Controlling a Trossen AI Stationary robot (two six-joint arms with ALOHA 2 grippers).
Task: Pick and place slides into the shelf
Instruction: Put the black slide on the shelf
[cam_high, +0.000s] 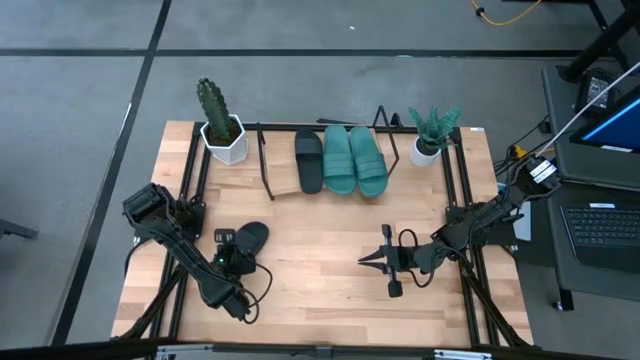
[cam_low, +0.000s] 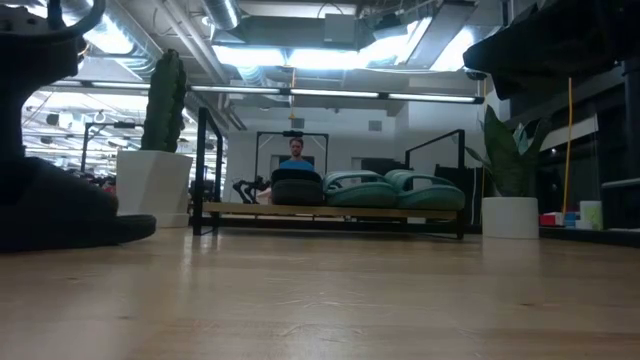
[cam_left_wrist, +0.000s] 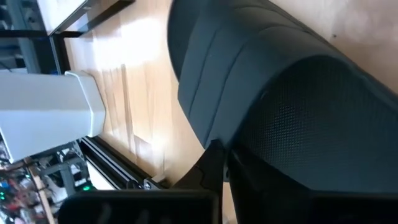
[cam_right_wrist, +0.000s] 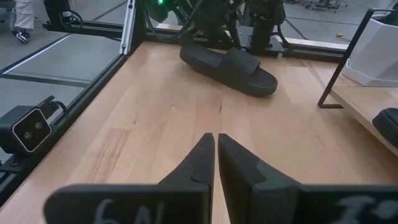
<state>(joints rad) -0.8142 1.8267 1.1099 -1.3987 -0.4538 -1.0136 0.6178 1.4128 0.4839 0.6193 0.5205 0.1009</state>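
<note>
One black slide (cam_high: 250, 237) (cam_right_wrist: 230, 62) lies flat on its sole on the tabletop, left of centre. My left gripper (cam_high: 228, 252) (cam_left_wrist: 221, 149) is right at the edge of its strap, and the slide (cam_left_wrist: 280, 93) fills much of the left wrist view; I cannot tell whether they touch. On the shelf (cam_high: 280, 165) at the far edge another black slide (cam_high: 309, 160) and two teal slides (cam_high: 338, 158) (cam_high: 367, 160) rest side by side, also seen as black (cam_low: 297, 187) and teal (cam_low: 400, 190) in the low view. My right gripper (cam_high: 364, 261) (cam_right_wrist: 216, 138) is shut, well above bare wood right of centre, pointing left.
A cactus in a white pot (cam_high: 222, 130) stands left of the shelf and a leafy plant in a white pot (cam_high: 430, 140) right of it. Black frame rails (cam_high: 190, 200) run along both table sides. A person (cam_low: 296, 150) shows far behind the table. Bare wood lies between the grippers.
</note>
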